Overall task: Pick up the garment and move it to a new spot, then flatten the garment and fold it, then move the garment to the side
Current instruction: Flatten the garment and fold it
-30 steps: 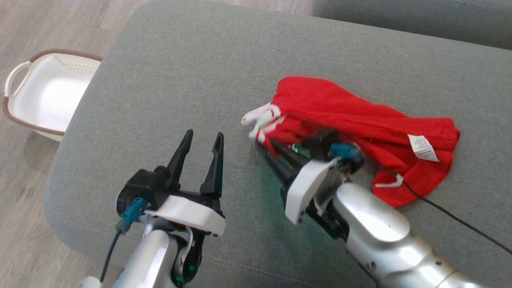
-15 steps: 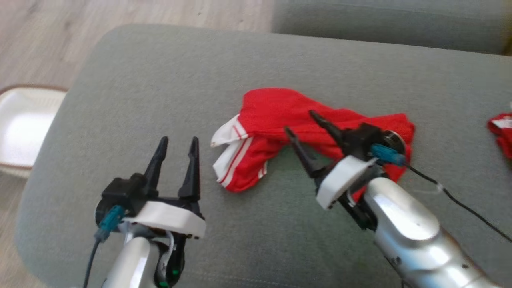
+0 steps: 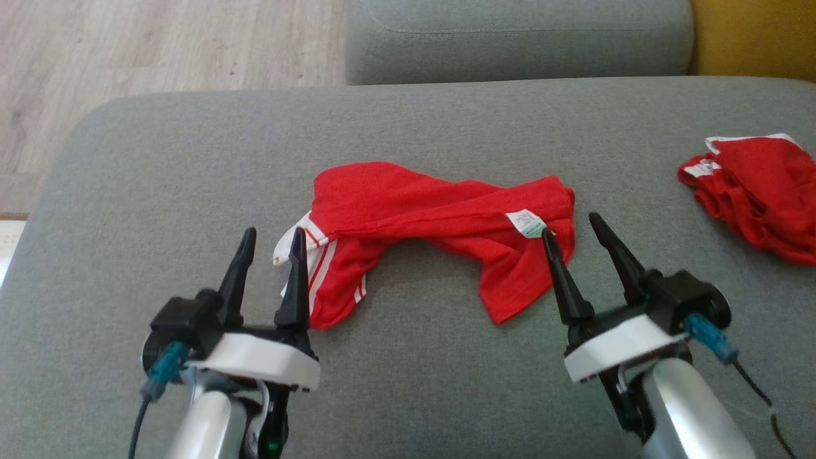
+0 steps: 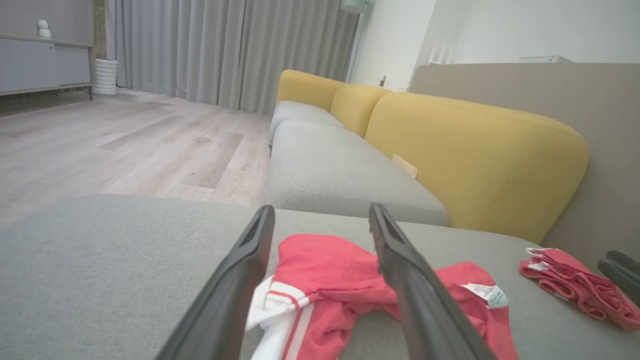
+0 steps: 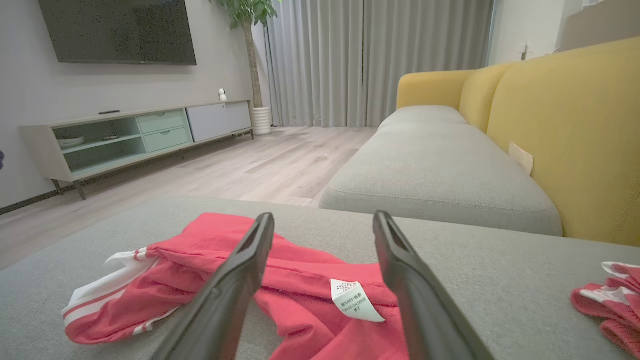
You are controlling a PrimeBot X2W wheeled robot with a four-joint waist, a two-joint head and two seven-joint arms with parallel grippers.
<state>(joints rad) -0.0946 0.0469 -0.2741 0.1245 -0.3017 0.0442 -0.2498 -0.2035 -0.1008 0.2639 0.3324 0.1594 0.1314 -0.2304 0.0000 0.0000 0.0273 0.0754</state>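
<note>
A red garment (image 3: 421,217) with white stripes and a white label lies crumpled in the middle of the grey cushion (image 3: 191,159). My left gripper (image 3: 272,236) stands open at the garment's striped left end, its fingers empty. Open as well, my right gripper (image 3: 570,223) hovers at the garment's right end near the label, holding nothing. Between the open fingers in the left wrist view lies the garment (image 4: 325,270), and it shows again as the garment (image 5: 300,280) in the right wrist view.
A second red and white cloth (image 3: 758,191) lies bunched at the cushion's right edge. Another grey seat (image 3: 510,38) and a yellow sofa back (image 4: 475,155) lie beyond. Wooden floor (image 3: 127,51) runs along the cushion's far left.
My right gripper has opened and let go of the garment, then drawn back to its right end. The head camera has swung right, bringing the second cloth into view. The left gripper stays open.
</note>
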